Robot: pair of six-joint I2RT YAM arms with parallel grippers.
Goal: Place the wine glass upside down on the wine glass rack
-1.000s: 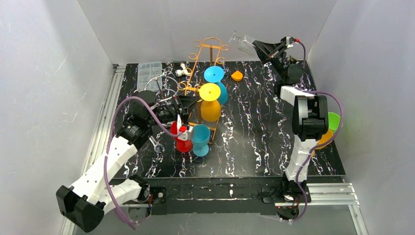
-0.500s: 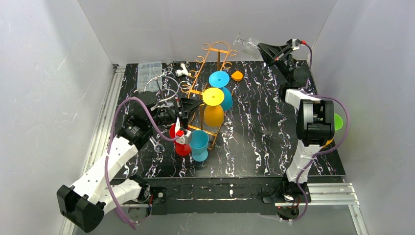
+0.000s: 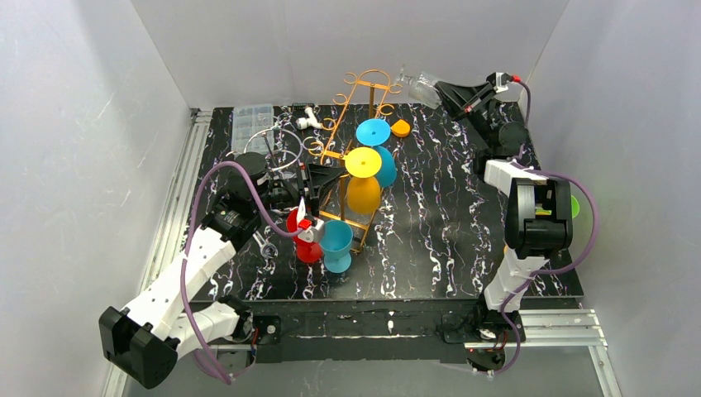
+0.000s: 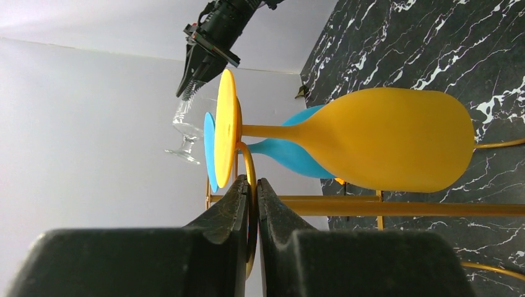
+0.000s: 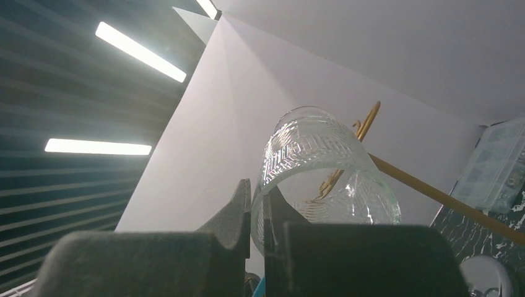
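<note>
Presently noted: right gripper (image 5: pixel 255 193) pressed thin on the rim wall of the glass (image 5: pixel 322 167). Glass aloft at 1 o'clock of the table (image 3: pixel 430 215), lying sideways, foot toward 9 o'clock, just beside the top scroll of the rack (image 4: pixel 402 208), not yet hung. Left gripper (image 4: pixel 251 204) clamped on a rack wire loop. Judged light, rigid, brittle and slick, with embossed wall for some bite. Rated liable to pivot under a rim pinch. Advise leaving stem and foot free for the slot.
</note>
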